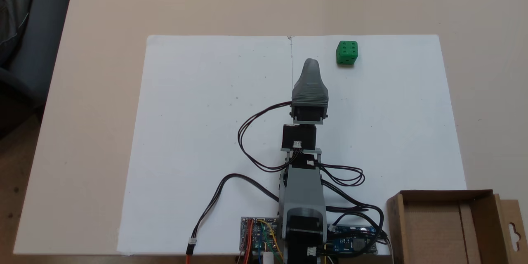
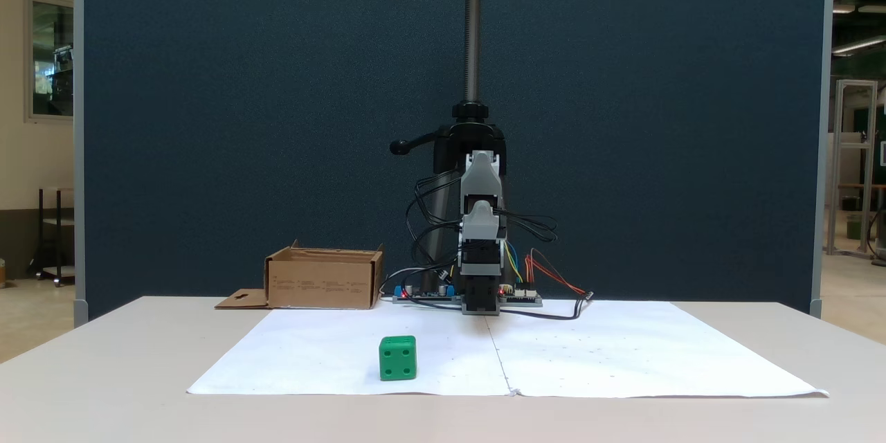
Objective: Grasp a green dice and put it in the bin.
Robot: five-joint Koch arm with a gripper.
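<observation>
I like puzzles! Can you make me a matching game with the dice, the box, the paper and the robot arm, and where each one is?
Things:
1. green dice
2. cardboard box
3. white paper
4. robot arm

Places, in the fixed view from above:
A. bottom right corner
B. spread flat across the table
C. far end of the paper, right of the centre line
D. reaching up the middle

Pairs: 1-C, 2-A, 3-B, 4-D

Grey-and-black arm, ribbed grey shells, looping black cables
</observation>
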